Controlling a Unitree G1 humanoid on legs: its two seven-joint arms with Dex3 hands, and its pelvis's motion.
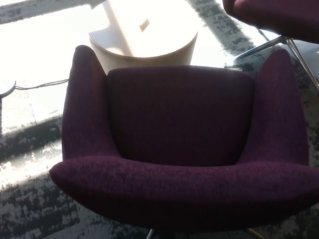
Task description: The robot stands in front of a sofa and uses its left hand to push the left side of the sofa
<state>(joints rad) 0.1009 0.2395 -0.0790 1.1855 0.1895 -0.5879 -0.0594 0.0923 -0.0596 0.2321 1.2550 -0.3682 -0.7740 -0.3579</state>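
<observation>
The big, soft, dark purple cloth sofa [182,149] filled the middle of the frame, its left arm at the left side, ready for pushing. Neither hand showed, so I cannot tell about fingers.

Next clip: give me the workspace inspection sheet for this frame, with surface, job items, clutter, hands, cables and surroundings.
Surface: grey patterned carpet, strong sun glare at upper left.
Job's things: purple sofa chair fills the view, seat empty; its left side has nothing touching it.
Clutter: nothing seen.
Hands: neither robot hand in view.
Cables: thin dark cable on the floor at left, running toward the chair.
Surroundings: round pale wooden table beyond the chair; second purple chair on metal legs at upper right.
</observation>
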